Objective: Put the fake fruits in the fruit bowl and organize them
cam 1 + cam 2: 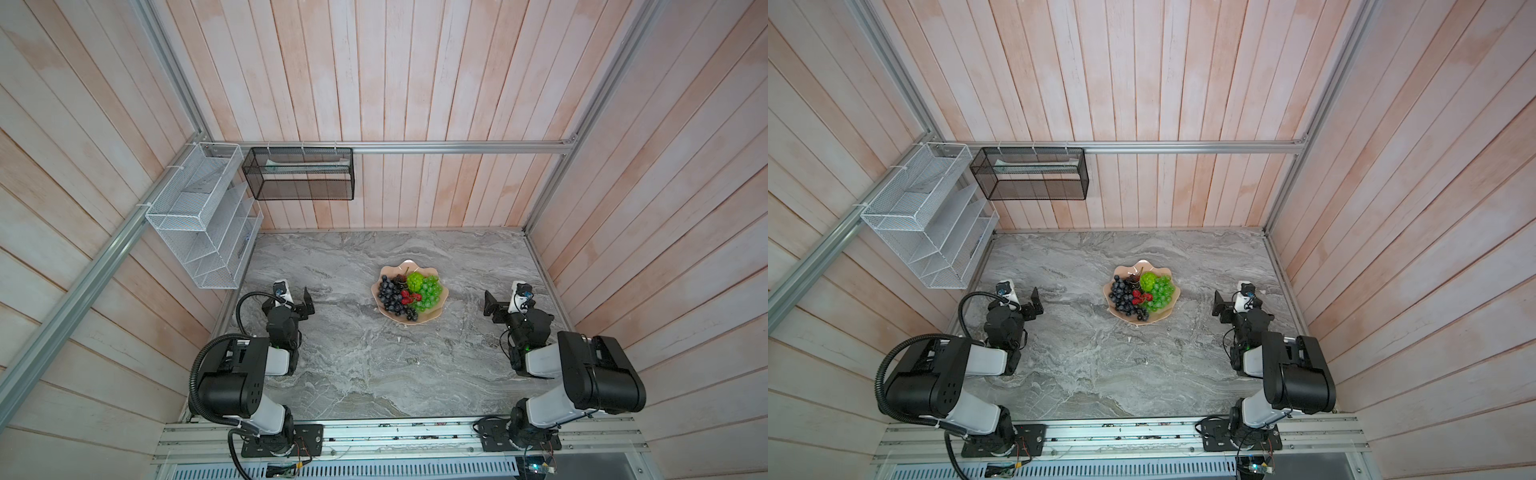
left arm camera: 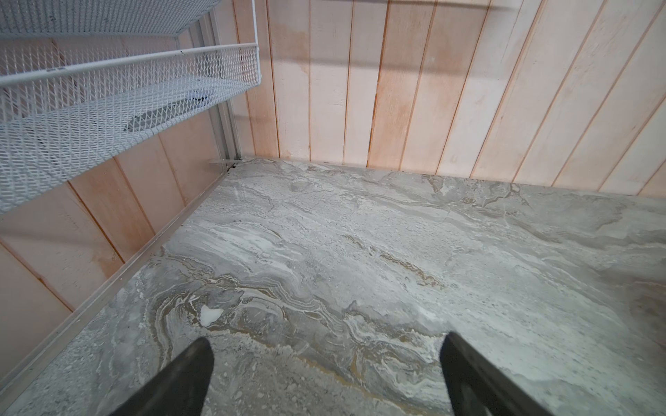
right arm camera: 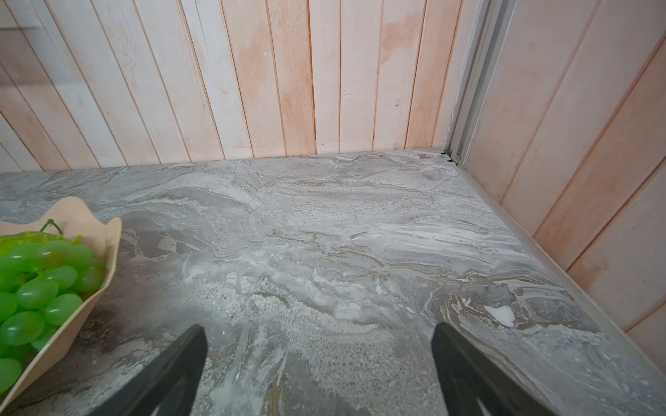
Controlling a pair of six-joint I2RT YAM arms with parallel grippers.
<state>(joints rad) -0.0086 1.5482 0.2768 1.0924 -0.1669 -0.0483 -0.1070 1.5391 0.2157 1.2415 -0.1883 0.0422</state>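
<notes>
The peach-pink fruit bowl (image 1: 405, 266) (image 1: 1139, 266) sits on the marble table, behind its middle, in both top views. Inside it lie a dark purple grape bunch (image 1: 390, 296) (image 1: 1121, 296), a green grape bunch (image 1: 430, 293) (image 1: 1160, 293), a bright green knobbly fruit (image 1: 414, 281) (image 1: 1147, 281) and small red berries (image 1: 409, 296) (image 1: 1140, 296). My left gripper (image 1: 298, 300) (image 2: 327, 338) rests open left of the bowl, holding nothing. My right gripper (image 1: 500, 305) (image 3: 319, 327) stands open to the right, also holding nothing. The right wrist view catches the bowl's rim (image 3: 108, 234) and the green grapes (image 3: 39, 284).
A white mesh basket (image 1: 199, 216) (image 2: 108, 108) hangs on the left wall above the table's back left corner. A black mesh basket (image 1: 299, 174) hangs on the back wall. Wooden plank walls close in the table (image 1: 374, 365) on three sides.
</notes>
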